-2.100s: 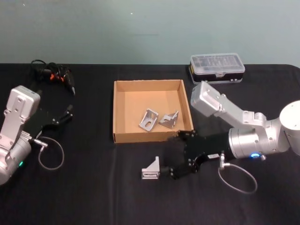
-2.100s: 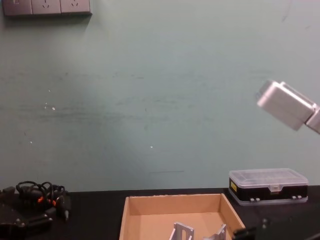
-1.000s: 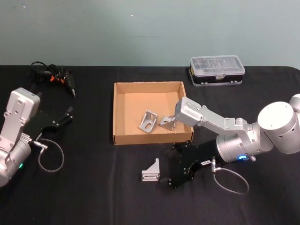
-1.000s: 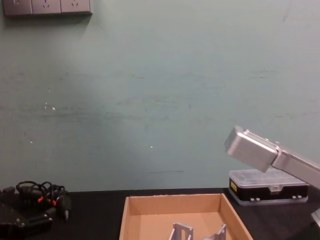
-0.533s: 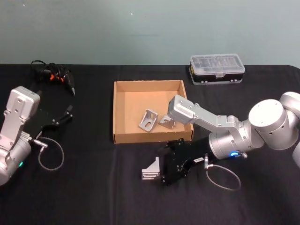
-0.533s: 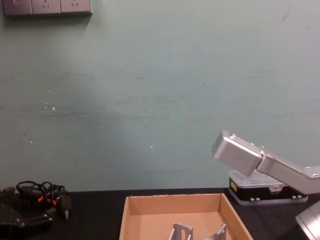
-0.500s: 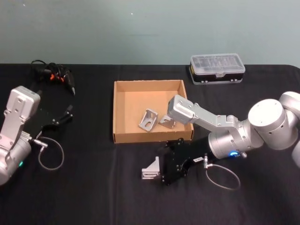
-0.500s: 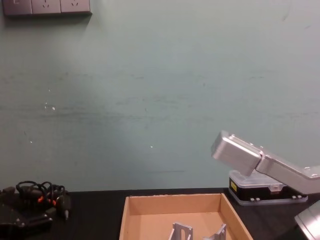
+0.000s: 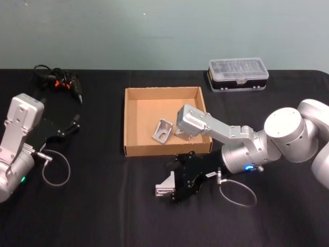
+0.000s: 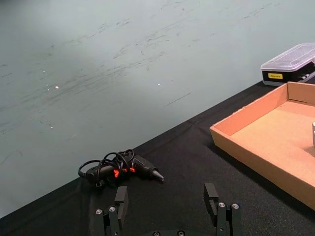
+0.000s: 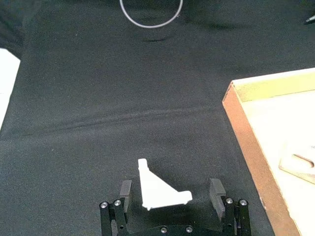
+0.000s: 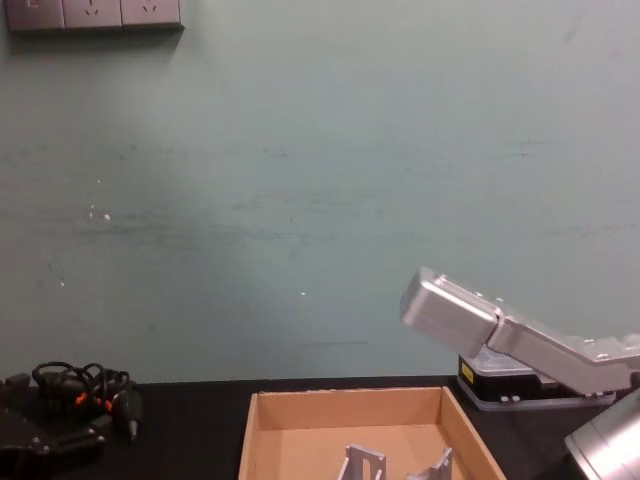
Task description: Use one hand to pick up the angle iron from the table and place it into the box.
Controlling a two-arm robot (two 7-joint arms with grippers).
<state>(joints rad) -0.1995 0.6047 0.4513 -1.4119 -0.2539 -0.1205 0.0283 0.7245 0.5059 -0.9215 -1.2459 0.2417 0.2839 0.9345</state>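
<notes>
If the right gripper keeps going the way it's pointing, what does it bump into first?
The angle iron on the table. The right gripper is open, and the bracket already sits between its fingers, apart from both. Past it, the black tabletop looks free up to a wire loop.

right pincer [image 11: 169,194] open and low; left pincer [image 10: 169,209] parked open.

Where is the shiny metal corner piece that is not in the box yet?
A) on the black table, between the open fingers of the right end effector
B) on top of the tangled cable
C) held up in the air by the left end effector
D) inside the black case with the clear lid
A: the angle iron lies on the table between the spread fingers of the right end effector, beside the box.
</notes>
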